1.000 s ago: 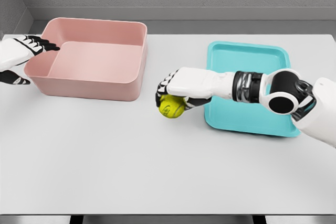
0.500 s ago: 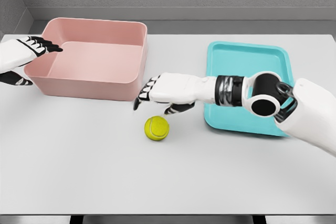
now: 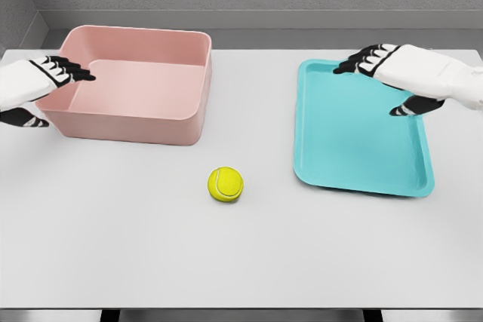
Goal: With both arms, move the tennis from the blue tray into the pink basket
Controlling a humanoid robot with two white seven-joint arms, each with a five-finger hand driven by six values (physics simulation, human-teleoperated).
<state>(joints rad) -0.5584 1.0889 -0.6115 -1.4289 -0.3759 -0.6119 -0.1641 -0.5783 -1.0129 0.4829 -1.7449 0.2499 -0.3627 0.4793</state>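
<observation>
A yellow-green tennis ball [image 3: 226, 184] lies on the white table between the pink basket [image 3: 132, 84] and the blue tray [image 3: 361, 130], touched by neither hand. The basket stands at the back left and holds nothing visible. My right hand [image 3: 377, 77] hovers open over the tray's far right corner, fingers spread. At the picture's left edge my left hand [image 3: 47, 88] is open beside the basket's left wall, fingers pointing right over the rim.
The tray holds nothing. A grey wall runs behind the table's far edge. The table's front edge crosses the bottom of the view.
My right hand let go of the ball, which now rests on the table, and drew back right to the tray's far corner. The left hand barely moved.
</observation>
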